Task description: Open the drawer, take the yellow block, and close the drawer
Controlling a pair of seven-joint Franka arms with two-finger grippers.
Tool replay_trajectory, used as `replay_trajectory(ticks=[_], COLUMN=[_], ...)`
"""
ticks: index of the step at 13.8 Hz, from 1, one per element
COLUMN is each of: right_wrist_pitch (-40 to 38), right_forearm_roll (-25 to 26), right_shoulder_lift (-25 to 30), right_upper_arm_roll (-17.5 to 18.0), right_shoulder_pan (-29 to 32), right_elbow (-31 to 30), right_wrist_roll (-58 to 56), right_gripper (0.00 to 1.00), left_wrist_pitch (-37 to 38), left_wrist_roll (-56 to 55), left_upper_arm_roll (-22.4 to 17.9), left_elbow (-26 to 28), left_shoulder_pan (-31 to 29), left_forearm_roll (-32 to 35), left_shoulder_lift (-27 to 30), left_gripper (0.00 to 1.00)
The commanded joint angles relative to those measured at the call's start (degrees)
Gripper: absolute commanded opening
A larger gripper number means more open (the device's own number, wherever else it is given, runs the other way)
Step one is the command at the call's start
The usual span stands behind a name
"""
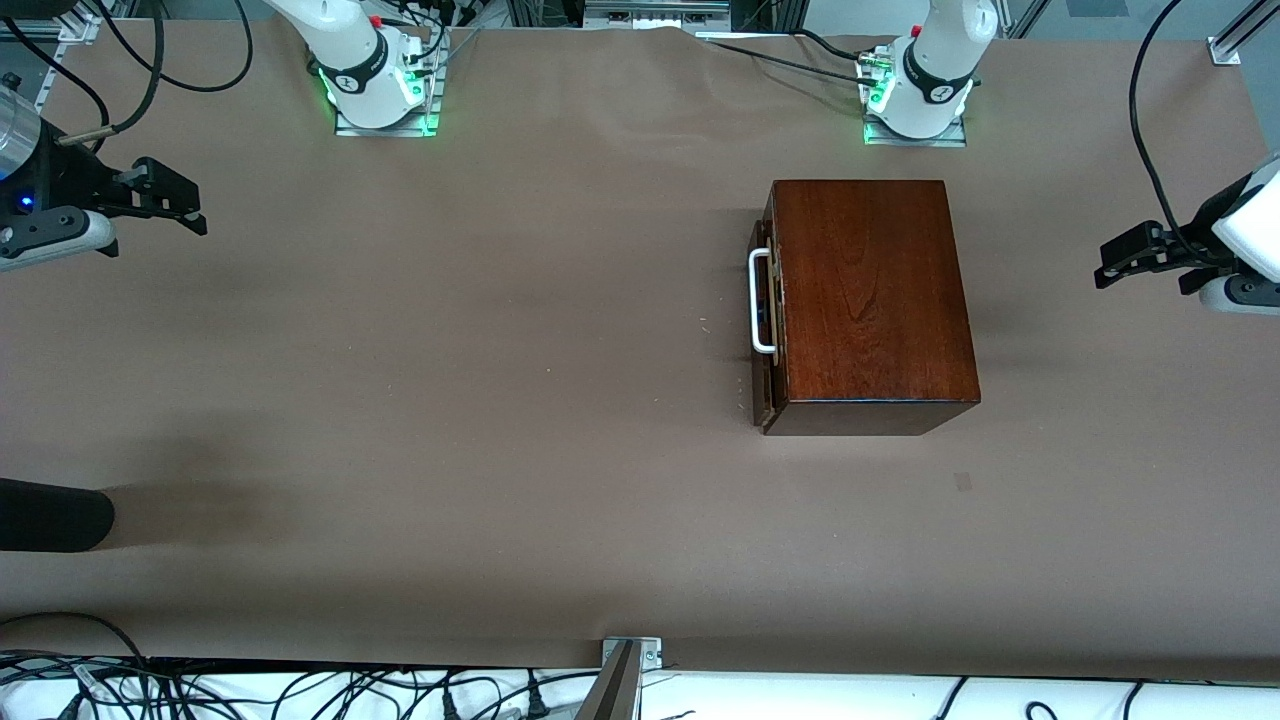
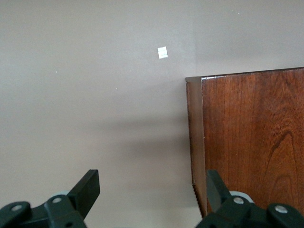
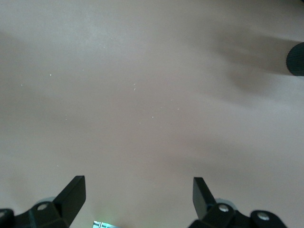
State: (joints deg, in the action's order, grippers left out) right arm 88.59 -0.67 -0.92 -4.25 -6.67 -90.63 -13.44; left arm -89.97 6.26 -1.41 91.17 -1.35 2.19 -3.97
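The dark reddish-brown wooden box point(image 1: 870, 300) stands on the table toward the left arm's end. Its drawer point(image 1: 764, 385) looks pushed in, with the white bar handle point(image 1: 760, 300) facing the right arm's end. The box top also shows in the left wrist view point(image 2: 251, 142). The yellow block is hidden. My left gripper point(image 1: 1130, 262) hangs open and empty over the table at the left arm's end, also seen in the left wrist view point(image 2: 152, 190). My right gripper point(image 1: 170, 205) hangs open and empty at the right arm's end, over bare table in its own view point(image 3: 137, 192).
A black rounded object point(image 1: 50, 515) pokes in over the table at the right arm's end, nearer the front camera; it also shows in the right wrist view point(image 3: 297, 59). A small pale patch point(image 1: 962, 481) marks the brown table cover point(image 1: 500, 350) near the box.
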Motion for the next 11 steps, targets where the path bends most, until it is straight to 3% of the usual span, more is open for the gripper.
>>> replay_trajectory(ticks=[1,9,11], right_wrist_pitch=[-0.96,-0.87,-0.87], right_forearm_roll=[-0.91,-0.91,-0.91], right_shoulder_lift=[0.31,0.31,0.22], right_upper_arm_roll=[0.38,0.38,0.29], right_shoulder_pan=[0.60,0.60,0.60], right_elbow=[0.54,0.54,0.54], right_wrist_roll=[0.00,0.00,0.00], right_gripper=[1.00,1.00,1.00], left_wrist_pitch=[1.38,1.38,1.64], left_wrist_roll=[1.30,0.69,0.42], left_upper_arm_roll=[-0.44,-0.26,1.66], left_elbow=[-1.70,-1.79,-1.87], left_shoulder_pan=[0.12,0.47,0.48], left_forearm_roll=[-1.22,-1.31,-1.40], left_shoulder_lift=[-0.42,-0.42,0.02], left_gripper=[1.00,1.00,1.00])
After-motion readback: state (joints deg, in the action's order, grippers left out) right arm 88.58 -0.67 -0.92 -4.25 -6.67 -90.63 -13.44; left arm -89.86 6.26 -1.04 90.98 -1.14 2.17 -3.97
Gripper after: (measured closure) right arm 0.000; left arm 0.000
